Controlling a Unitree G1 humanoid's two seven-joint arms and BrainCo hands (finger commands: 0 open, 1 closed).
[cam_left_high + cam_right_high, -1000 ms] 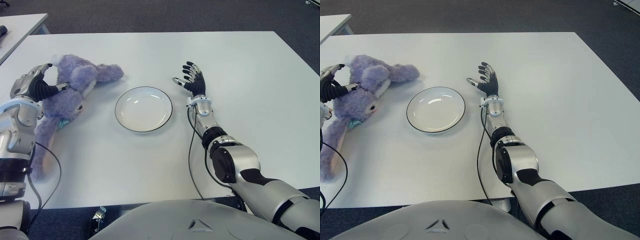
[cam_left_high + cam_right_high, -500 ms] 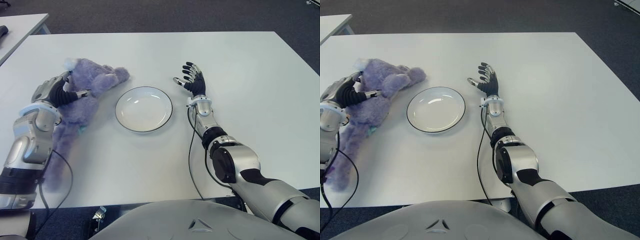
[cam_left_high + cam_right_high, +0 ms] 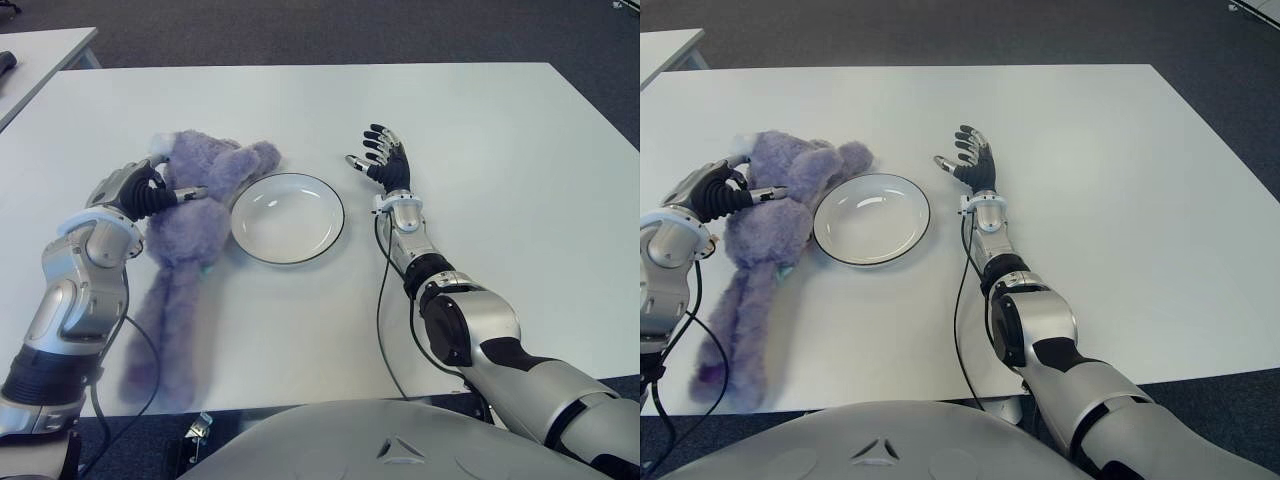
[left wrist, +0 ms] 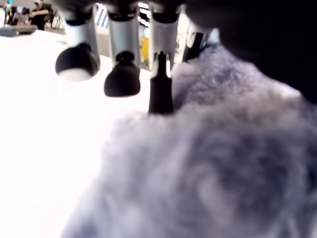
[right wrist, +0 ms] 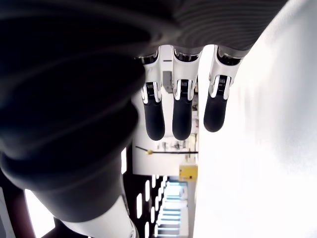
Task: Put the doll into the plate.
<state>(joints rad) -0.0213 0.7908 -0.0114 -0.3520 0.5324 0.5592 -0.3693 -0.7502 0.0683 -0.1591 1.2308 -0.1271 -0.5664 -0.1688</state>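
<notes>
Beside the round plate (image 3: 288, 218), the left hand (image 3: 140, 190) clutches the fuzzy doll (image 3: 190, 225); right hand (image 3: 385, 160) splayed.

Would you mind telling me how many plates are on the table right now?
1. The white plate sits mid-table, empty, between the purple doll, gripped by the left hand, and the open right hand. No others are visible.

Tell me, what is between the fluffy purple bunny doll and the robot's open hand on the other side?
The round white plate with a dark rim lies between the purple plush doll and the open right hand; the eye views show it. The left hand grips the doll.
</notes>
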